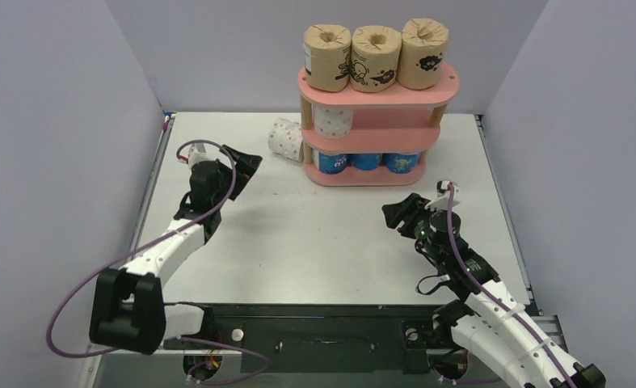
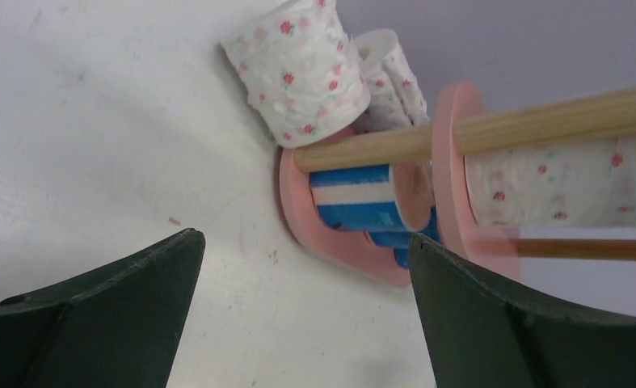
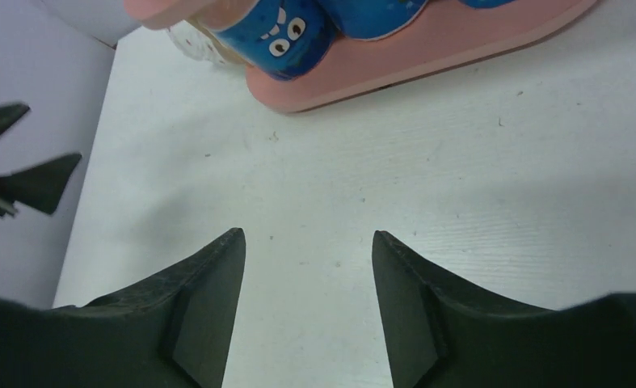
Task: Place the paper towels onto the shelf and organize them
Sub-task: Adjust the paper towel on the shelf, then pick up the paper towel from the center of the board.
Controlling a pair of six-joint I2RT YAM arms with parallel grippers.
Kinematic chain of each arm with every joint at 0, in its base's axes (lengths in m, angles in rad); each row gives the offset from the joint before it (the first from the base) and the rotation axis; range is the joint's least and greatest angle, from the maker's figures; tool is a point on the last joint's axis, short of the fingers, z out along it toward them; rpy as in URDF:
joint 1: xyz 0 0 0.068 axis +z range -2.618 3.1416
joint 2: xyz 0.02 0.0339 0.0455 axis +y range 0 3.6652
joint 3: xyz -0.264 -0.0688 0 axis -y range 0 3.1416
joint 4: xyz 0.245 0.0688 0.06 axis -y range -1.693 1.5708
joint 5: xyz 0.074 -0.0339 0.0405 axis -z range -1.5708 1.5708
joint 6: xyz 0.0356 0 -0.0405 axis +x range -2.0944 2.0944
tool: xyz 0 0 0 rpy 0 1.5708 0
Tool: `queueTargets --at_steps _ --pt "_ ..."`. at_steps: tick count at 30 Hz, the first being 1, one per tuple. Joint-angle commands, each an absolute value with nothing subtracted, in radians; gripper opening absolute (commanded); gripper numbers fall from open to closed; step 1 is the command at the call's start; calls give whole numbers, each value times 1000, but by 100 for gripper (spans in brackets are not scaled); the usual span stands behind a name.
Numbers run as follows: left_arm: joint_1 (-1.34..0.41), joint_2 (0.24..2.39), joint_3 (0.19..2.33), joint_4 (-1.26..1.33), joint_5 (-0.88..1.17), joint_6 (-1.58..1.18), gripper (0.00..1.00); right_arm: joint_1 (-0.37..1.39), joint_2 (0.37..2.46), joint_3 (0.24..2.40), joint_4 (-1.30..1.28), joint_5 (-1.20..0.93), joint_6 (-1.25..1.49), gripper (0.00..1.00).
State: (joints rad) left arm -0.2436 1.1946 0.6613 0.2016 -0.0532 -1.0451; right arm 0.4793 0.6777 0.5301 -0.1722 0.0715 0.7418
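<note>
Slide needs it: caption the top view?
Pink shelf: brown rolls top, blue rolls bottom, one dotted roll mid-tier, another lying beside it.

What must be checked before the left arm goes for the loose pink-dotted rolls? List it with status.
1. Left pincer open, empty: ok.
2. Right pincer empty, away from the shelf: ok.
3. Middle tier has room beside its one roll: ok.
4. Pink-dotted rolls all shelved: not ok, two lie on the table by the shelf's left end.
5. Nearer loose roll free of the shelf post: cannot tell.
</note>
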Motion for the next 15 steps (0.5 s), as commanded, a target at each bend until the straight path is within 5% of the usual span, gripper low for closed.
queueTargets --at_steps 1,9,15 --pt "-159 1393 859 417 138 -1048 96 483 633 460 -102 15 737 60" --pt "-34 1938 1280 658 541 -1029 96 482 639 382 -36 -78 741 65" --pt "-6 2168 1490 730 595 -1016 96 480 614 359 -62 -50 704 65"
